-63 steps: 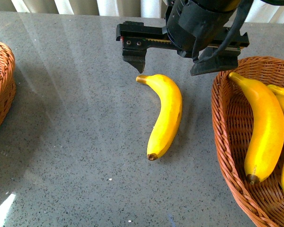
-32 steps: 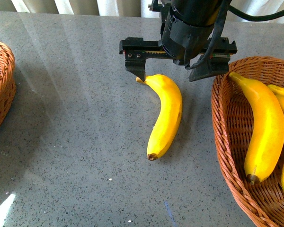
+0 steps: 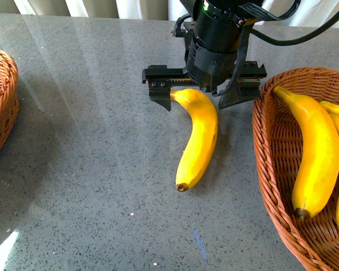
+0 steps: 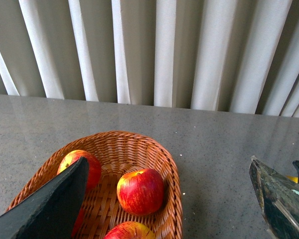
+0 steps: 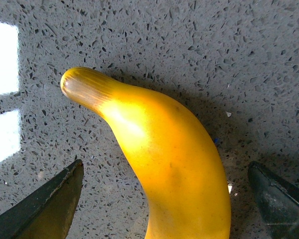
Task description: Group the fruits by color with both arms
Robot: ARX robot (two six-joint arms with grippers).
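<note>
A yellow banana lies on the grey table, its far end between the jaws of my right gripper, which is open and straddles it from above. In the right wrist view the banana fills the gap between the two fingertips, not touched. Two bananas lie in the wicker basket at the right. My left gripper is open and hangs over the left wicker basket, which holds red apples. The left arm is out of the front view.
The left basket's edge shows at the far left of the front view. White curtain folds hang behind the table's far edge. Grey table stretches between the baskets.
My right gripper has come down and slightly toward me, so its open jaws now flank the banana's far end. The banana has not moved.
</note>
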